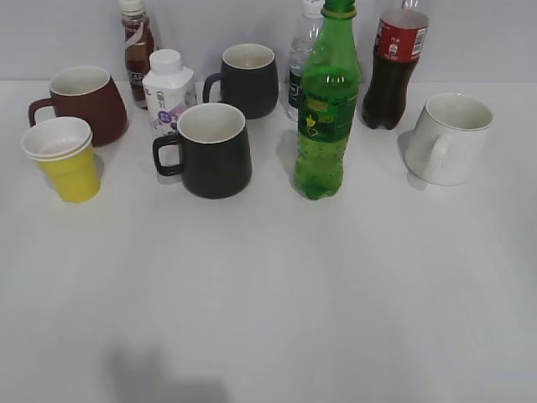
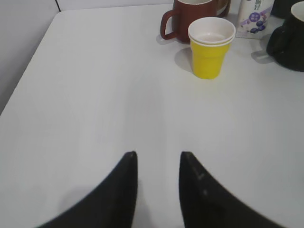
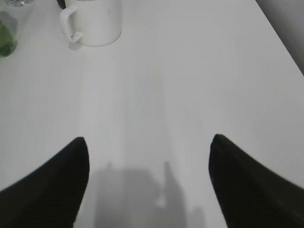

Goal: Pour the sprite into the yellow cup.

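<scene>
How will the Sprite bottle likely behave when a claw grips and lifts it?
The sprite bottle looks nearly full, so probably heavy for its size. Tall on a narrow base, it may tip if nudged near the cap. Its thin plastic wall likely flexes under squeeze, and the smooth surface could slip.

No lettering can be read on any bottle label (image 1: 401,35) (print too small).

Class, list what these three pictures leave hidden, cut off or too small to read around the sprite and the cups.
1. Sprite: exterior view, cap top cut by the upper edge; right wrist view, only a green sliver at the left edge.
2. Water bottle: exterior view, mostly behind the sprite.
3. Yellow cup: looks like two nested cups; the count is unclear.
4. Carton: print too small to read.
5. Arms: absent from the exterior view.
</scene>
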Motion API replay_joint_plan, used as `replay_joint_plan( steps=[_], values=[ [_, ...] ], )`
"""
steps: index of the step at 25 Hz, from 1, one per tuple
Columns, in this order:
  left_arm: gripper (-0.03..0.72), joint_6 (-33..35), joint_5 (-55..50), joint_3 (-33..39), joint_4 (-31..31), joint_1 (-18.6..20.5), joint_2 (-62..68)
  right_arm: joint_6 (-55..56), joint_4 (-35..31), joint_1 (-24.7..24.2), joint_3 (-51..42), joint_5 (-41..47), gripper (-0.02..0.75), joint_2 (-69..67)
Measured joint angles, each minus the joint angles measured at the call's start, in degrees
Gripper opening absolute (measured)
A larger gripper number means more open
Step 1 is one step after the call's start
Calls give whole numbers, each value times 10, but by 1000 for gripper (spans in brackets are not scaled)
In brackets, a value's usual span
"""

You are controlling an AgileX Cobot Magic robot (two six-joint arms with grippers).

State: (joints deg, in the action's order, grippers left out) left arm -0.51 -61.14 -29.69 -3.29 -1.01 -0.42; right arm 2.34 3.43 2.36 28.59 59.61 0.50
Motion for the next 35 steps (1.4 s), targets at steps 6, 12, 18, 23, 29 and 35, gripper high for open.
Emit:
replay_joint_plan(
  steps=[6,12,18,23,29,35],
  values=[
    [239,0,0,0,0,0,0,1,0,0,0,0,587,0],
    [239,0,0,0,0,0,0,0,0,0,0,0,587,0],
    [239,0,0,0,0,0,0,0,0,0,0,0,587,0],
    [239,0,0,0,0,0,0,0,0,0,0,0,587,0],
    [239,0,0,0,0,0,0,0,0,0,0,0,587,0],
    [239,0,0,0,0,0,0,0,0,0,0,0,587,0]
  ],
)
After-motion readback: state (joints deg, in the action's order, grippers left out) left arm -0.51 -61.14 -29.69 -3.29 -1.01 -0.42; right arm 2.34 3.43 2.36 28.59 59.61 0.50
